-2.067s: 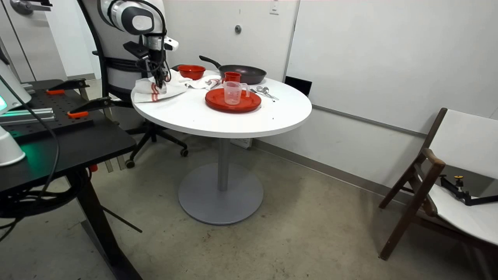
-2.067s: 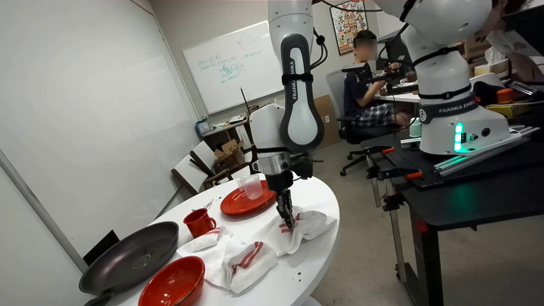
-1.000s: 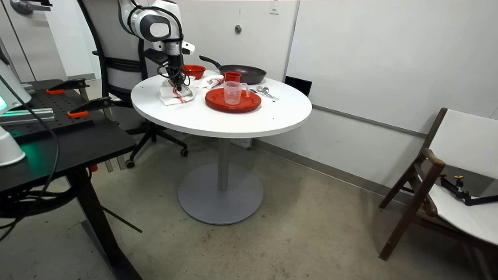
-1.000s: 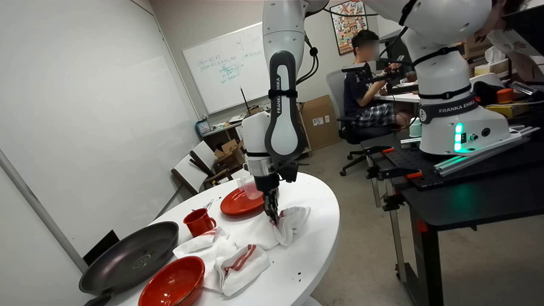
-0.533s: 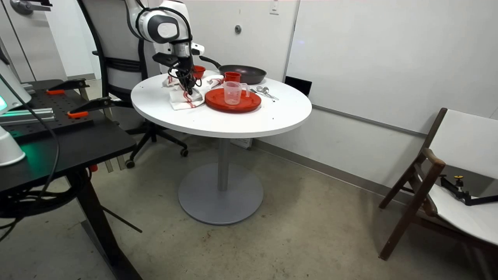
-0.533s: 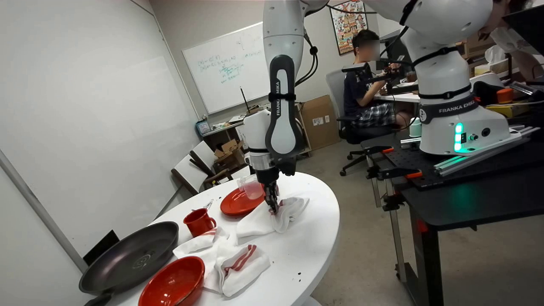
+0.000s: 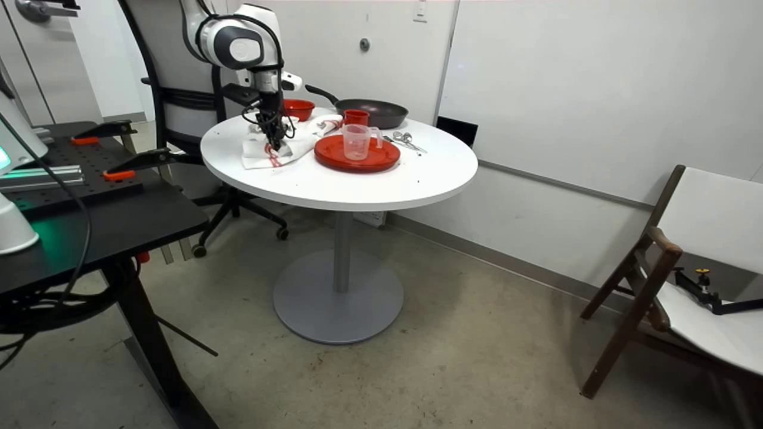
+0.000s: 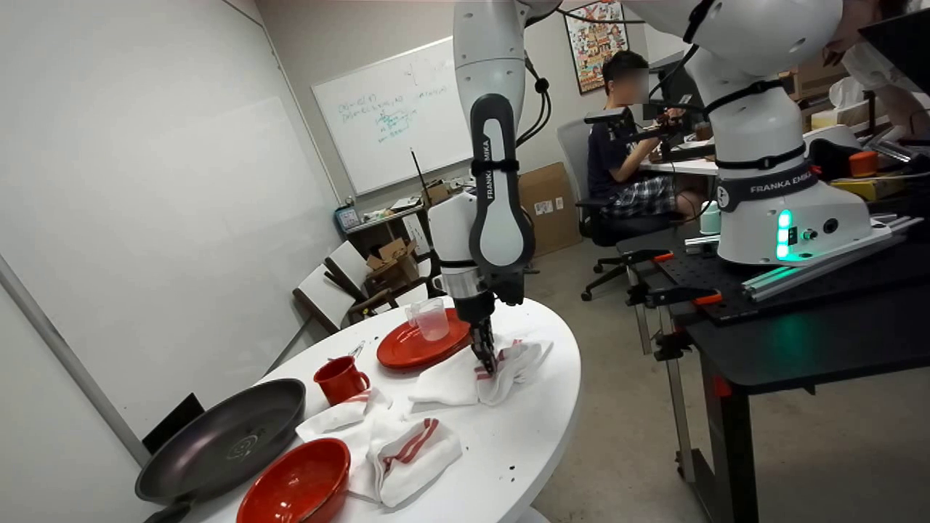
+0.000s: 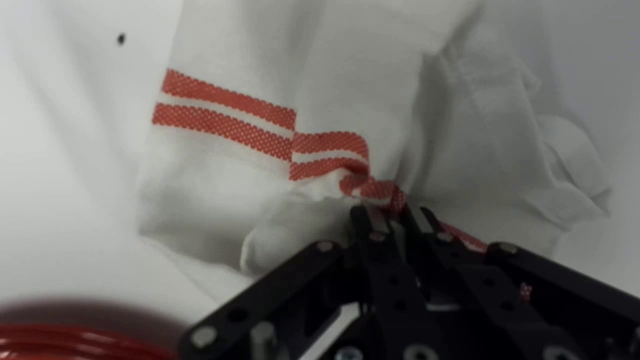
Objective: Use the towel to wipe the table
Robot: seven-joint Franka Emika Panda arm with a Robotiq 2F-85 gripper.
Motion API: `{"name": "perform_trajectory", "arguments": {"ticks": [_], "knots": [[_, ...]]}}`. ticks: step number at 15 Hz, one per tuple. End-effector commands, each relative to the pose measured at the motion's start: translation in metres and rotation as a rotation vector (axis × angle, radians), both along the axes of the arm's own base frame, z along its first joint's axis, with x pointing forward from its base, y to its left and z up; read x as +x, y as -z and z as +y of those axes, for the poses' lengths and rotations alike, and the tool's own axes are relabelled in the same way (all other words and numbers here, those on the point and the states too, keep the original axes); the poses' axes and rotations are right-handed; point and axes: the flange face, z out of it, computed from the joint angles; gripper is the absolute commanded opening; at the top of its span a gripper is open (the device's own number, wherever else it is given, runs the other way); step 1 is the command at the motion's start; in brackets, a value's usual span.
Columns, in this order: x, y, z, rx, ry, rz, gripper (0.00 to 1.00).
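The Robotiq gripper (image 9: 391, 212) pinches a bunched fold of the red-striped dish towel (image 9: 345, 95), whose remainder spreads on the round white table (image 7: 357, 192) just beside the stacked red plates (image 8: 399, 349); this low grip presumably leaves loose cloth flat for wiping across the surface.

Towel (image 8: 458, 379), plates (image 8: 405, 350), pan (image 8: 225, 439) on table (image 8: 501, 439)
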Motion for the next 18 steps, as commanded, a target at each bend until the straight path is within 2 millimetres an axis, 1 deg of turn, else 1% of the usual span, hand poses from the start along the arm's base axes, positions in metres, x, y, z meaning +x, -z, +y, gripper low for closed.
{"name": "perform_trajectory", "arguments": {"ticks": [1, 3, 6, 9, 13, 16, 18], "knots": [[-0.041, -0.001, 0.035, 0.044, -0.017, 0.067, 0.03], [-0.051, -0.002, 0.048, 0.056, -0.038, 0.082, 0.03], [-0.061, -0.002, 0.059, 0.067, -0.056, 0.098, 0.03], [-0.064, 0.001, 0.068, 0.088, -0.058, 0.104, 0.03], [-0.042, 0.0, 0.07, 0.123, -0.054, 0.025, 0.03], [-0.025, -0.002, 0.065, 0.137, -0.043, -0.046, 0.03], [-0.017, 0.0, 0.061, 0.139, -0.035, -0.076, 0.03]]}}
